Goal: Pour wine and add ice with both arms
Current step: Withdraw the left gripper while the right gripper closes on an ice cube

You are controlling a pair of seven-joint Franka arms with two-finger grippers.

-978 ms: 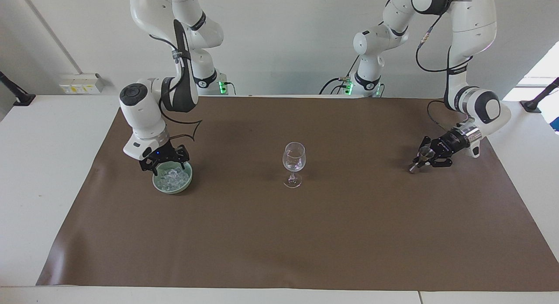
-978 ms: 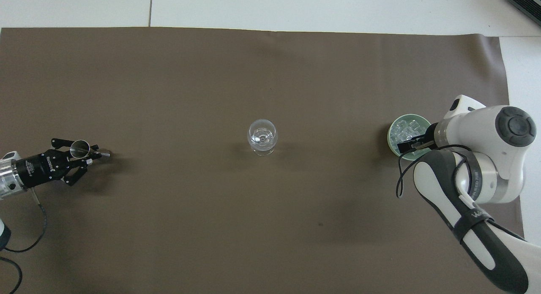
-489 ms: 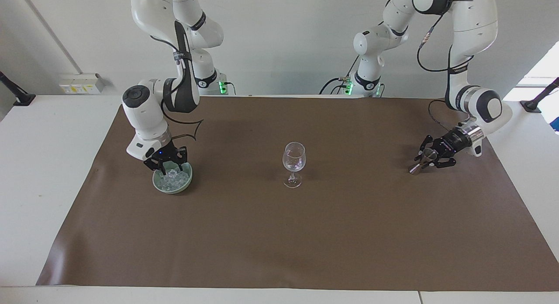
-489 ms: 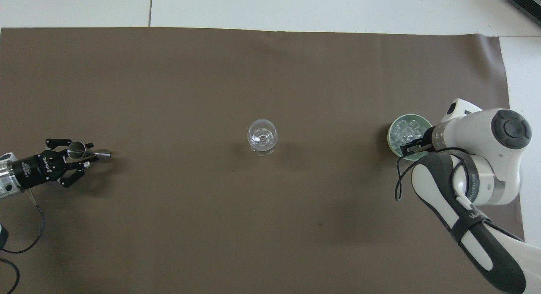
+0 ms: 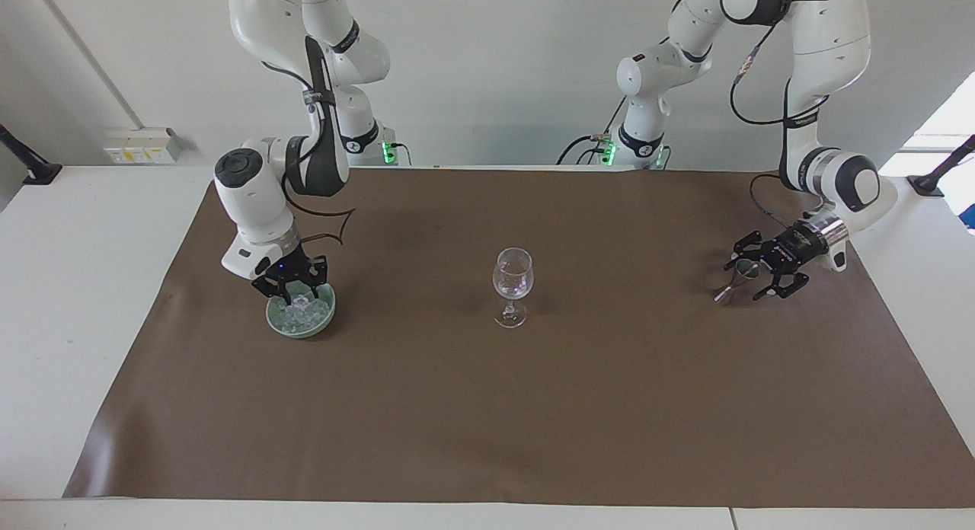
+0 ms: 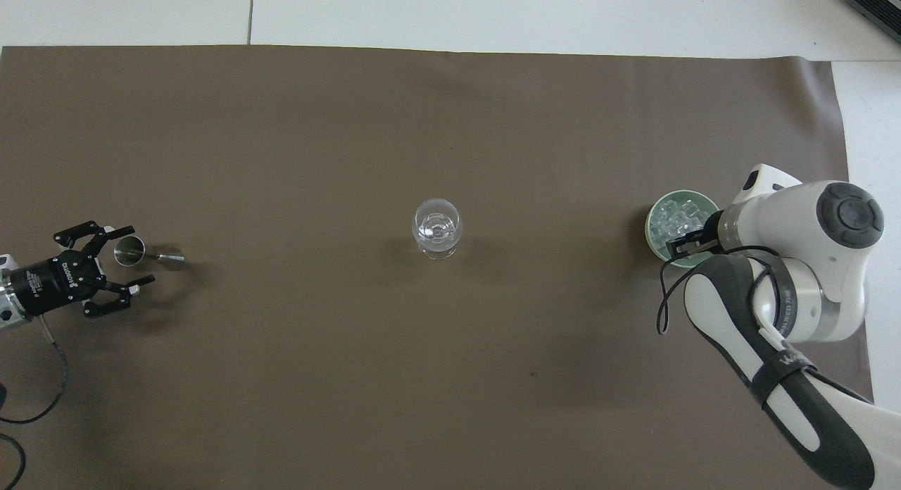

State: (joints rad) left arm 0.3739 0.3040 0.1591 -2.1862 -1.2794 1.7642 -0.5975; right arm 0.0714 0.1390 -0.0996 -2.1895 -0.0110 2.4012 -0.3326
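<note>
The left claw [image 5: 750, 279] has just let go of the small metal jigger [image 5: 737, 279]: a moment ago it was clenched around the cup, and now its fingers stand spread with the jigger upright on the brown mat [image 5: 533, 408] between them, at their tips. I take that to mean the pouring part is finished on this side and the measure is being set back down.

The right claw [image 5: 293, 286] has meanwhile dropped into the pale green bowl [image 5: 301, 326] and drawn its fingers in over the heap of ice [image 5: 305, 309]. From the overhead view its tips [image 6: 677, 245] sit at the bowl's rim nearest the arm. Whether it actually has a cube pinched I cannot tell; the fingers are buried among the pieces. If it does, the ice step is under way.

The wine glass [image 5: 513, 282] stands upright in the middle of the desk, well apart from both claws, with a little clear liquid in the bowl of it. Nothing lies between the right claw and the glass, so the way across looks free. The one thing I'd watch is the jigger: it sits so close to the left claw's open fingers that a careless pull-back might tip it over.
</note>
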